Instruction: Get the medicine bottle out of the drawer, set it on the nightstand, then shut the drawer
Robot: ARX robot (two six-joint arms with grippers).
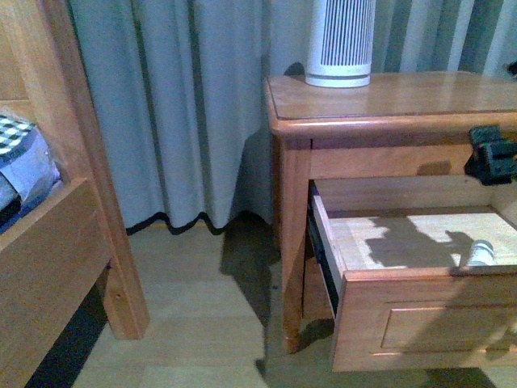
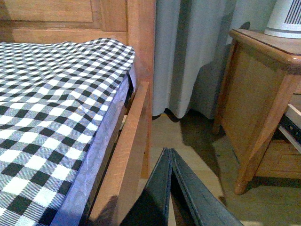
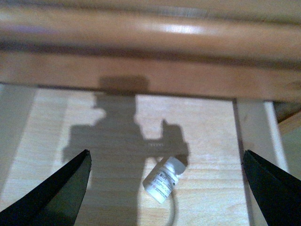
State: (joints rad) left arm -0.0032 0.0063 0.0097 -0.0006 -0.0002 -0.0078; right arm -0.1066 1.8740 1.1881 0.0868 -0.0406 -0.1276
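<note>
The drawer [image 1: 420, 323] of the orange-brown nightstand [image 1: 388, 101] is pulled out, its pale wood floor [image 3: 117, 141] showing. The small white medicine bottle [image 3: 163, 181] lies on its side on that floor, near the drawer's front right part [image 1: 482, 253]. My right gripper [image 3: 165, 162] hangs open above the drawer, its two dark fingers wide apart on either side of the bottle and clear of it. In the front view the right gripper [image 1: 490, 153] shows at the right edge, just under the nightstand's top. My left gripper [image 2: 169, 153] is shut with nothing in it, low between bed and nightstand.
A large white ribbed cylinder [image 1: 339, 40] stands on the nightstand's top near the back. A wooden bed frame [image 1: 73, 242] with checked bedding [image 2: 47, 117] is on the left. Grey curtains [image 1: 178, 105] hang behind, with wood floor [image 1: 202, 323] between bed and nightstand.
</note>
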